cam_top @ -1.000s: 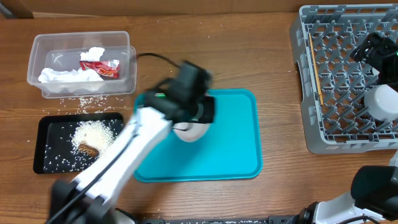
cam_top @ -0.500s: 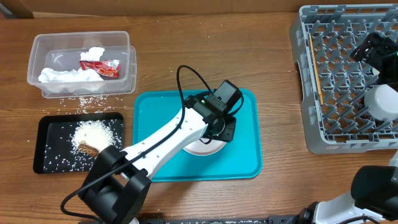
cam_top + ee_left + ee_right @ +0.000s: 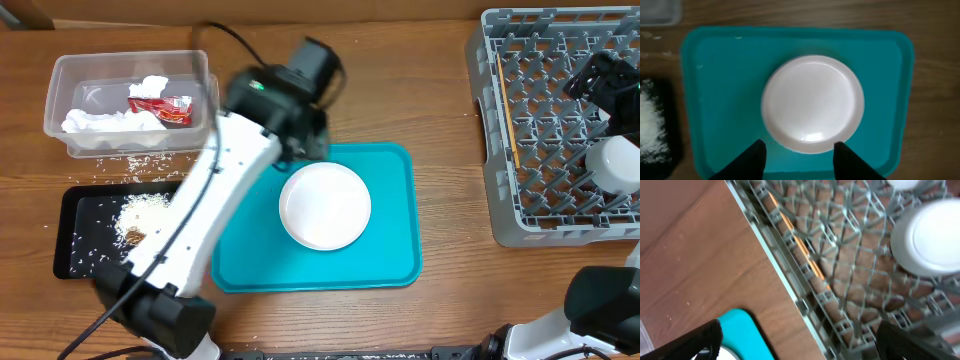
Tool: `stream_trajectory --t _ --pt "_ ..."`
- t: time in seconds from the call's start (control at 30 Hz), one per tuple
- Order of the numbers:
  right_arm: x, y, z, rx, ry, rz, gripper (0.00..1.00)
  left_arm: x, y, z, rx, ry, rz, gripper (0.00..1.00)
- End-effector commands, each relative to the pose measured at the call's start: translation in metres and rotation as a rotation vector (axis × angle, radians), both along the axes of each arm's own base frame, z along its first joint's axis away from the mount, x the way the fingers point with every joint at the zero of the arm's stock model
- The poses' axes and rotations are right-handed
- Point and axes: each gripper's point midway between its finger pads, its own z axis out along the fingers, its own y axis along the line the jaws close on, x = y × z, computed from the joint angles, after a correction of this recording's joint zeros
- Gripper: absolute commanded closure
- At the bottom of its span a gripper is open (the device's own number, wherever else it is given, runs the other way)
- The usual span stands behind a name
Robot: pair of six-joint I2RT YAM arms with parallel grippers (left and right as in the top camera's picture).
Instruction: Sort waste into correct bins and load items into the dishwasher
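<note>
White plate (image 3: 325,206): flat on turquoise tray (image 3: 392,255), apparently awaiting the grey dish rack (image 3: 540,120); left gripper (image 3: 799,146) partly open, empty, above tray; right gripper (image 3: 800,332) wide, empty, over rack.

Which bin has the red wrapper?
The clear rectangular plastic tub, where the small red crinkled wrapper lies beside a crumpled white napkin; the shallow black rectangular tray holds rice.
</note>
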Motion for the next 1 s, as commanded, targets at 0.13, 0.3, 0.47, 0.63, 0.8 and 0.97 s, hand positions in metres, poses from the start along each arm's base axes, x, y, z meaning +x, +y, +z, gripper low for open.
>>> stream_trajectory --t 0.13,0.3,0.47,0.63,0.8,0.97 --pt "0.023 0.018 0.021 0.100 -0.142 0.051 0.00 0.002 0.137 0.044 0.166 -0.057 0.358 0.00" --pt "0.027 0.061 0.041 0.327 -0.227 0.178 0.00 -0.016 0.203 0.040 0.196 0.029 0.542 0.00" --pt "0.020 0.125 0.050 0.519 -0.219 0.360 0.00 -0.025 0.243 0.039 0.182 0.053 0.669 0.00" --pt "0.009 0.161 -0.019 0.164 0.055 0.408 0.02 -0.020 0.258 0.040 0.153 0.022 0.722 0.00" --pt "-0.017 0.211 -0.103 -0.032 0.286 0.404 0.01 -0.019 0.260 0.040 0.154 0.019 0.728 0.00" --pt "-0.042 0.260 -0.156 -0.034 0.337 0.490 0.16 -0.019 0.260 0.040 0.153 0.019 0.728 0.00"
